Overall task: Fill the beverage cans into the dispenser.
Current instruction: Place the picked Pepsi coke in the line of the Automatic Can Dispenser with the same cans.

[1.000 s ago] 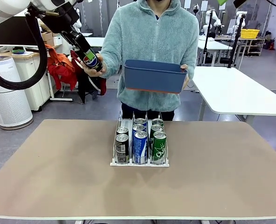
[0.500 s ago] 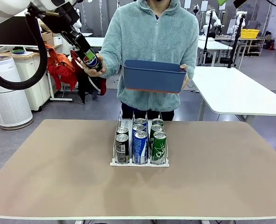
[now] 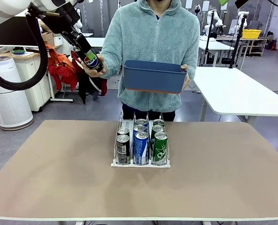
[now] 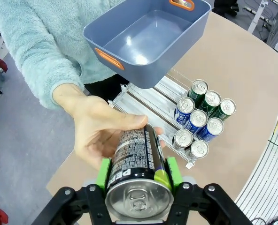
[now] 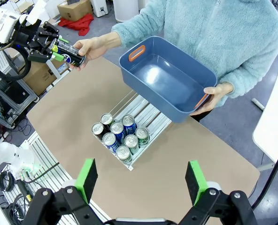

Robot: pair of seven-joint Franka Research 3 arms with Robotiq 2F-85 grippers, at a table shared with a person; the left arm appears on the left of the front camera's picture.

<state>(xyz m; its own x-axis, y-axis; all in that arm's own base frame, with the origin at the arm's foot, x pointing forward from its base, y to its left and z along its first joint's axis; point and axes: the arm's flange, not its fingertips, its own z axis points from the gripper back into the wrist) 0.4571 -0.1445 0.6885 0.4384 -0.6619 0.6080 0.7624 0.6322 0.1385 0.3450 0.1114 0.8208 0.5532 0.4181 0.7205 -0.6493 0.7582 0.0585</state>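
Left gripper (image 4: pixel 138 174) clamps a black Pepsi can (image 3: pixel 92 60) above the table's (image 3: pixel 54 159) far-left edge, where the person's hand (image 4: pixel 101 129) also holds it. Handover seems underway; next it likely must carry it to the dispenser (image 3: pixel 140 164) mid-table. Right gripper (image 5: pixel 141 180) hangs wide, empty.

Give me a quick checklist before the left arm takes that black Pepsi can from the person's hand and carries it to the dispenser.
1. Left gripper closed on the black Pepsi can: ok, green pads press both sides.
2. Person's hand off the can: not ok, its fingers wrap the can's far end.
3. Free space in the dispenser: ok, the left lane holds two cans, the other lanes three each, with bare lane behind.
4. Blue tub clear of the path: cannot tell, the person holds it in the air above the dispenser's far end.
5. Right gripper out of the way: ok, open and high above the table.
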